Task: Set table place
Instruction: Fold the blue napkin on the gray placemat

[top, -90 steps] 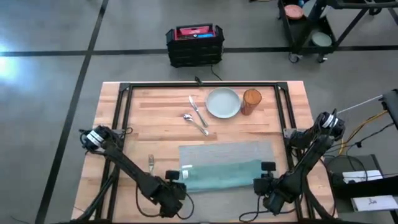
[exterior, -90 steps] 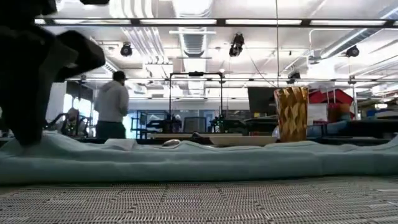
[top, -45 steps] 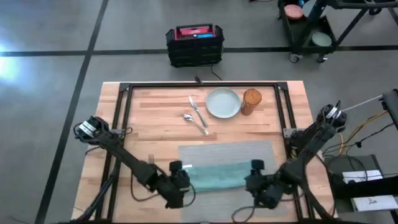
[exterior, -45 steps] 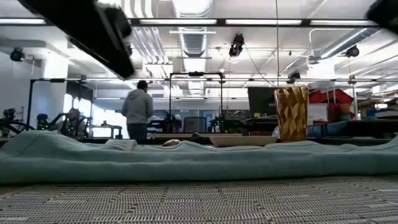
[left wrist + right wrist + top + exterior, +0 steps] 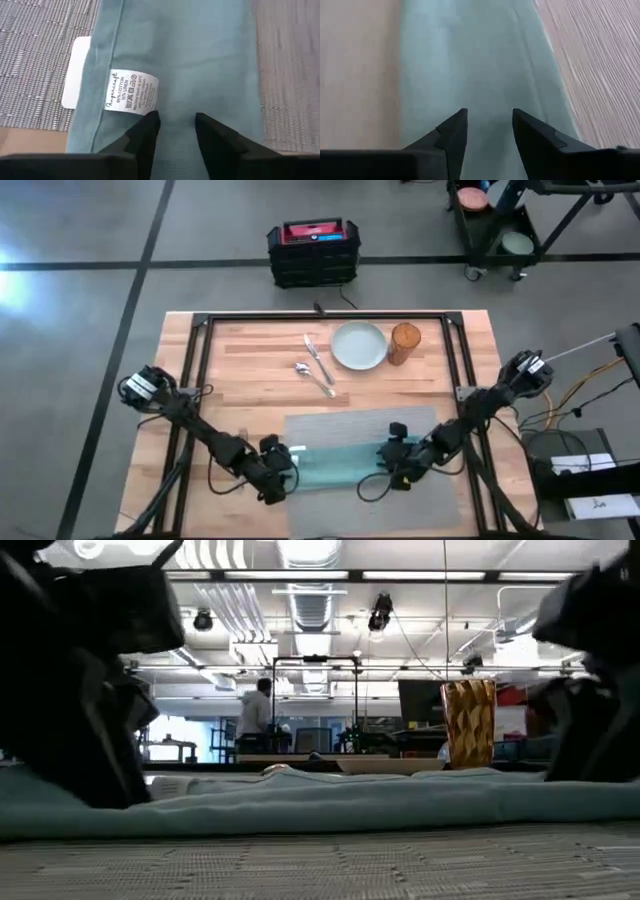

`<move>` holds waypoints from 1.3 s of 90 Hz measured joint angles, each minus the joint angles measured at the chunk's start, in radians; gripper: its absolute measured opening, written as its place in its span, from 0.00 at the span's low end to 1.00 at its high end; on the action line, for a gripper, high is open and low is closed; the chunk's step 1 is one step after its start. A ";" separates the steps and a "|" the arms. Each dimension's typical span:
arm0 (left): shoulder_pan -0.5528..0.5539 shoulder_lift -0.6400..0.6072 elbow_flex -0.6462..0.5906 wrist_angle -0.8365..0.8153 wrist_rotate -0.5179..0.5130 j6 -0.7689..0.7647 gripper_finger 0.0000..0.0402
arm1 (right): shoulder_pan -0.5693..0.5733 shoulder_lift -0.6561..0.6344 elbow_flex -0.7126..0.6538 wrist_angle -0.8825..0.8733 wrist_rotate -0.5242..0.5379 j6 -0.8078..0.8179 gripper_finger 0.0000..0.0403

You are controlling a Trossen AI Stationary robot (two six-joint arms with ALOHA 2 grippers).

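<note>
I have both tools down on the teal napkin (image 5: 340, 463), which lies folded long across the middle of the grey placemat (image 5: 365, 425) on the bench (image 5: 250, 370). My left tool (image 5: 175, 125) sits at the end with the care label (image 5: 131, 91); its fingers stand apart with cloth between them, not pinched. My right tool (image 5: 490, 125) is at the opposite end, fingers likewise spread over the fabric. I judge this to be the napkin-folding step. Plate (image 5: 359, 345), amber glass (image 5: 404, 343), knife (image 5: 318, 359) and spoon (image 5: 313, 378) wait at the far side, off the mat. Next I need to close both tools on the cloth ends evenly, so the fold stays straight.
</note>
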 joint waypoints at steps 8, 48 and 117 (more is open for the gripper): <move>-0.008 -0.001 -0.017 0.006 -0.005 -0.019 0.29 | 0.004 -0.004 -0.026 0.016 -0.011 0.018 0.31; -0.045 -0.189 -0.044 -0.178 0.059 -0.088 0.29 | 0.004 -0.025 -0.031 -0.009 -0.046 0.032 0.25; -0.075 -0.166 -0.176 -0.024 0.009 -0.223 0.28 | -0.002 -0.034 -0.012 -0.081 -0.023 0.124 0.19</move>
